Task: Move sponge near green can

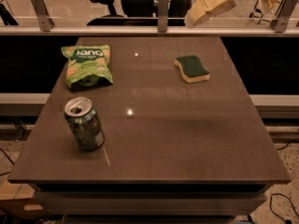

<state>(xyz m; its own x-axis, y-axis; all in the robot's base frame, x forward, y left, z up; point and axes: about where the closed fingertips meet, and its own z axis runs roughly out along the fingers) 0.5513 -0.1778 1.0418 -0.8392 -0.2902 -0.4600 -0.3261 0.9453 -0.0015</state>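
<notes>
Camera view: gripper (pixel 203 9) high beyond far edge of table (pixel 187 139), right of centre, openness impossible to tell; sponge (pixel 192 68) flat at far right, well apart from upright green can (pixel 84 124) at near left.

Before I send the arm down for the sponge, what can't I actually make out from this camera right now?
Camera view:
- Tool, raised past the far edge of the table, beyond the sponge: the arm behind it is cut off by the top edge.
- Green can: far side hidden by its own body.
- Sponge: underside hidden against the table.
- Snack bag: small print too small to read.
</notes>
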